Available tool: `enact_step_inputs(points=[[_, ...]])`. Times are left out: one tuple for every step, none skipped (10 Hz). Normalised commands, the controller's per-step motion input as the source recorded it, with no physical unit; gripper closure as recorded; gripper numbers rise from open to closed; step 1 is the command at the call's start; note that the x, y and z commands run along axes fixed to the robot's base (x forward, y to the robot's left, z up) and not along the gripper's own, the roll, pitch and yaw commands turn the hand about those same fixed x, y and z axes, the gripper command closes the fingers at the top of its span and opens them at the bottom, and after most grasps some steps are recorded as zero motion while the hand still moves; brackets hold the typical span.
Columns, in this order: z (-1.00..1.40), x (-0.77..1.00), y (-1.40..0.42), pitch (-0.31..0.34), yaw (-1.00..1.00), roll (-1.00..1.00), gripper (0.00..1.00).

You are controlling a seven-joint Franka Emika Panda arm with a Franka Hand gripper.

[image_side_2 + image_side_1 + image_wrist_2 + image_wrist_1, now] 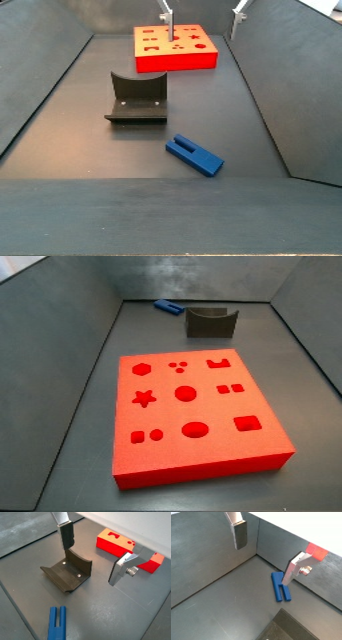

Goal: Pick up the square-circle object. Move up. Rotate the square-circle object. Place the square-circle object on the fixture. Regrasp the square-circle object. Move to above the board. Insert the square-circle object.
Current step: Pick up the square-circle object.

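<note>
The square-circle object [195, 155] is a small blue elongated block with a slot in one end. It lies flat on the dark floor in both side views [167, 306], apart from the fixture [136, 100], and shows in both wrist views [281, 587] [57, 623]. The dark U-shaped fixture [67, 572] [210, 321] holds nothing. The red board [194, 416] [177, 48] [115, 542] lies beyond it. My gripper [263, 566] [90, 566] hangs open and empty, high above the floor. In a side view only its fingertips [167, 14] show at the upper edge.
Grey walls [80, 306] enclose the floor on all sides, and the blue block lies close to one of them [298, 547]. A patch of the board [316, 552] shows behind one finger in a wrist view.
</note>
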Motion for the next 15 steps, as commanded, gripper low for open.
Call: enact_step_inputs(points=[[-0.24, 0.00, 0.23, -0.034, 0.12, 0.09, 0.00], [-0.58, 0.23, 0.18, -0.009, 0.75, 0.00, 0.00], [-0.97, 0.00, 0.24, -0.076, 0.89, 0.00, 0.00], [-0.93, -0.08, 0.13, -0.116, 0.96, 0.00, 0.00], [-0.93, -0.08, 0.14, -0.117, 0.96, 0.00, 0.00], [-0.93, -0.08, 0.13, -0.116, 0.96, 0.00, 0.00], [-0.87, -0.05, 0.30, -0.024, 0.83, -0.07, 0.00], [-0.57, 0.00, 0.25, -0.039, 0.71, -0.22, 0.00], [-0.51, 0.00, 0.27, -0.054, 0.65, -0.26, 0.00], [-0.53, 0.12, 0.27, -0.084, 0.58, -0.27, 0.00], [-0.63, 0.45, 0.15, 0.000, 0.48, -0.25, 0.00], [-0.59, 0.40, 0.14, 0.001, 0.45, -0.27, 0.00], [-0.57, 0.40, 0.21, 0.026, 0.39, -0.28, 0.00], [-0.60, 0.32, 0.32, 0.027, 0.37, -0.27, 0.00], [-0.62, 0.22, 0.41, 0.000, 0.37, -0.26, 0.00]])
